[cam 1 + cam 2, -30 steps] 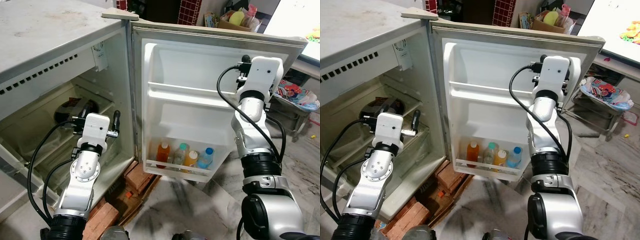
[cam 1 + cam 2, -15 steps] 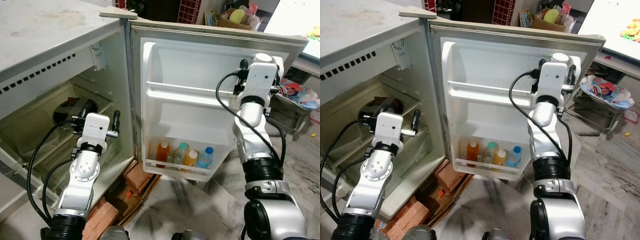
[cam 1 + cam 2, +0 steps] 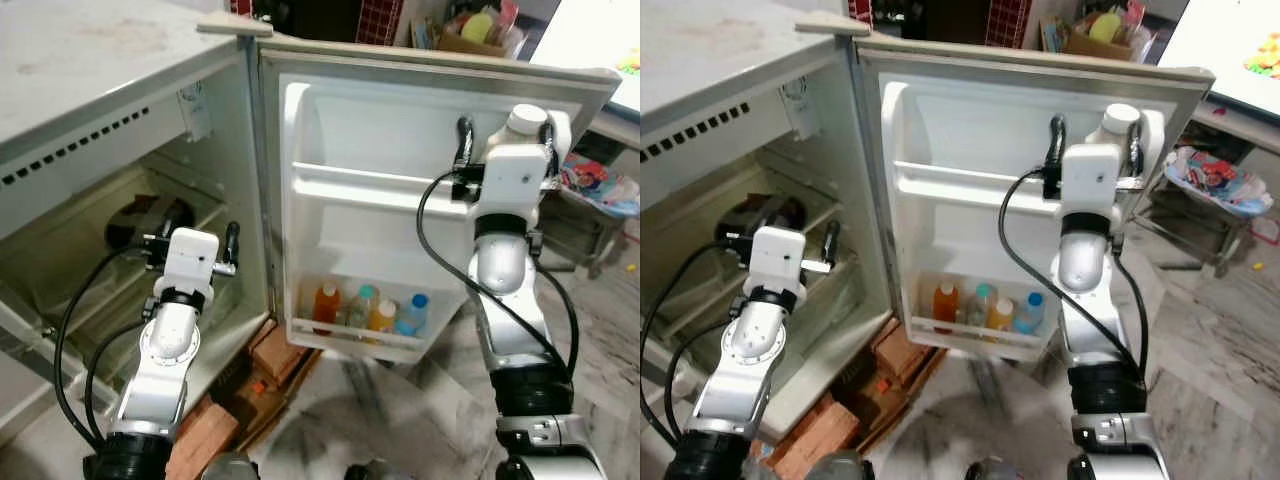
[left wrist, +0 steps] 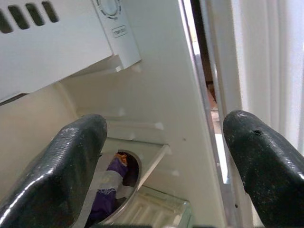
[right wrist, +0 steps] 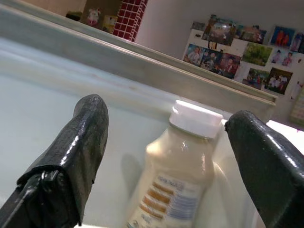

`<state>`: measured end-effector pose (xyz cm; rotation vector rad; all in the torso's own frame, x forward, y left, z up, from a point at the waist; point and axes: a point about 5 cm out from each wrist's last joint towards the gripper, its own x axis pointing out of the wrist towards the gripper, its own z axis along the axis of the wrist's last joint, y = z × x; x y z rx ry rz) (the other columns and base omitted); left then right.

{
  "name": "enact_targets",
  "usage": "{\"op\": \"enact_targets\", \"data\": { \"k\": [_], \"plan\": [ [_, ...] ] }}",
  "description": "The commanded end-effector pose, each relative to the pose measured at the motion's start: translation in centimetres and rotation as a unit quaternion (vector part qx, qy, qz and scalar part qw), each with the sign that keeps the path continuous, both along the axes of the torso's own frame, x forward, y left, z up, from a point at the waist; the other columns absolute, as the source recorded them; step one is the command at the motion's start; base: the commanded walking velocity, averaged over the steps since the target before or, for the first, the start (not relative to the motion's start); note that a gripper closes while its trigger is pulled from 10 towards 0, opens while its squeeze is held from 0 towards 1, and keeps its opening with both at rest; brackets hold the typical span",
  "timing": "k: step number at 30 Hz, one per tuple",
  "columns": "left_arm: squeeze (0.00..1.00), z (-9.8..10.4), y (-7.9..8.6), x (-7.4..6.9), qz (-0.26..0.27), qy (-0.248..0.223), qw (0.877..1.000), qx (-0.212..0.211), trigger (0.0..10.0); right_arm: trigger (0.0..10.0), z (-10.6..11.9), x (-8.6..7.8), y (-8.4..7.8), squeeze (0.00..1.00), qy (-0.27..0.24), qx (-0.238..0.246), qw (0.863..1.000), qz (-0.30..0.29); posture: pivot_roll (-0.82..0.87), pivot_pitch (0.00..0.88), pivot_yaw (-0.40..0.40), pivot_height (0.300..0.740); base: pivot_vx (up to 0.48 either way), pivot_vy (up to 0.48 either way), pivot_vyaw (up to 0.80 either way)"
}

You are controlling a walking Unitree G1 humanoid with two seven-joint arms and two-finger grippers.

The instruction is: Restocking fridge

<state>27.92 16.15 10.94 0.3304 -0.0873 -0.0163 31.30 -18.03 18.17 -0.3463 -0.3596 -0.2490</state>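
Note:
The fridge stands open, its door swung wide. My right gripper is raised at the right end of the upper door shelf. It is open, and a cream bottle with a white cap stands tilted between its fingers, with a gap on each side. The cap shows above my wrist. Several drink bottles stand in the bottom door shelf. My left gripper is open and holds nothing, just inside the fridge body beside its right wall.
A dark item lies on an inner shelf and a purple packet in a clear bin. Red bricks prop up the fridge. A cardboard box sits behind the door, a cluttered rack to the right. Marble floor lies below.
My right wrist has turned at the upper door shelf, so one finger now shows to its left and the white cap has come into sight. The left arm has held still.

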Motion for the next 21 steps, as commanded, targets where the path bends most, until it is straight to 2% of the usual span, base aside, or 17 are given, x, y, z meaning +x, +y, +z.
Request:
{"op": "enact_targets", "data": {
  "k": [1, 3, 5, 7, 9, 10, 11, 12, 13, 14, 15, 16, 17, 21],
  "plan": [
    [0.00, 0.1, 0.0, 0.0, 0.004, -0.005, 1.000, 0.008, 10.0, 10.0, -1.1, -1.2, -0.5, 1.00, 0.010, -0.015, 1.000, 0.025, 0.15, 0.000, -0.063, 0.740, 0.000, 0.000, 0.00],
    [0.00, 0.1, 0.1, 0.0, 0.004, -0.007, 1.000, 0.016, 10.0, 10.0, -2.6, -1.9, -0.9, 1.00, 0.034, -0.014, 0.999, 0.036, 0.15, 0.000, -0.065, 0.740, 0.000, 0.000, 0.00],
    [0.00, 0.1, 0.1, 0.0, 0.004, -0.007, 1.000, 0.016, 10.0, 10.0, -2.6, -1.9, -0.9, 1.00, 0.034, -0.014, 0.999, 0.036, 0.15, 0.000, -0.065, 0.740, 0.000, 0.000, 0.00],
    [0.00, 0.1, 0.1, 0.2, 0.005, -0.011, 1.000, 0.021, 10.0, 10.0, -4.1, -2.3, -1.3, 1.00, 0.063, -0.016, 0.997, 0.039, 0.15, 0.000, -0.075, 0.740, 0.000, 0.000, 0.00],
    [0.00, 0.4, 0.2, 0.6, 0.010, -0.015, 1.000, 0.021, 10.0, 10.0, -5.5, -2.5, -1.3, 0.94, 0.093, -0.011, 0.995, 0.044, 0.16, 0.000, -0.080, 0.740, 0.000, 0.000, 0.00],
    [0.00, 0.4, 0.3, 0.7, 0.013, -0.017, 1.000, 0.021, 10.0, 10.0, -6.0, -2.5, -1.2, 0.79, 0.105, -0.006, 0.993, 0.045, 0.16, 0.000, -0.080, 0.740, 0.000, 0.000, 0.00],
    [0.00, 0.4, 0.3, 0.7, 0.014, -0.018, 1.000, 0.021, 10.0, 10.0, -6.3, -2.4, -1.0, 0.60, 0.113, -0.005, 0.993, 0.045, 0.16, 0.000, -0.080, 0.740, 0.000, 0.000, 0.00],
    [0.00, 0.3, 0.3, 0.6, 0.014, -0.018, 1.000, 0.022, 10.0, 10.0, -6.7, -2.4, -1.0, 0.27, 0.124, 0.002, 0.991, 0.042, 0.16, 0.000, -0.080, 0.740, 0.000, 0.000, 0.00],
    [0.00, 0.2, 0.3, 0.6, 0.014, -0.016, 1.000, 0.023, 10.0, 10.0, -7.0, -2.3, -1.0, 0.05, 0.134, 0.008, 0.990, 0.039, 0.16, 0.000, -0.079, 0.740, 0.000, 0.000, 0.00],
    [0.00, 0.0, 0.2, 0.5, 0.013, -0.015, 1.000, 0.025, 10.0, 10.0, -7.3, -2.2, -1.1, 0.00, 0.142, 0.013, 0.989, 0.032, 0.16, 0.000, -0.079, 0.740, 0.000, 0.000, 0.00],
    [0.00, -0.1, 0.2, 0.5, 0.012, -0.013, 1.000, 0.026, 10.0, 10.0, -7.5, -2.1, -1.2, 0.00, 0.148, 0.016, 0.989, 0.027, 0.16, 0.000, -0.079, 0.740, 0.000, 0.000, 0.00],
    [0.00, -0.2, 0.2, 0.3, 0.010, -0.013, 1.000, 0.027, 10.0, 10.0, -7.7, -1.9, -1.8, 0.00, 0.158, 0.047, 0.986, 0.005, 0.16, 0.000, -0.080, 0.740, 0.000, -0.311, 0.00],
    [0.00, -0.3, 0.2, 0.3, 0.012, -0.013, 0.999, 0.027, 10.0, 10.0, -7.8, -1.9, -1.9, 0.00, 0.162, 0.059, 0.985, -0.001, 0.16, 0.000, -0.080, 0.740, 0.000, -0.315, 0.00],
    [0.00, -0.5, 0.5, 0.1, 0.019, -0.010, 0.999, 0.028, 10.0, 10.0, -8.2, -2.2, -2.1, 0.00, 0.173, 0.084, 0.981, -0.009, 0.16, 0.000, -0.079, 0.740, 0.000, -0.322, 0.00]
  ]
}}
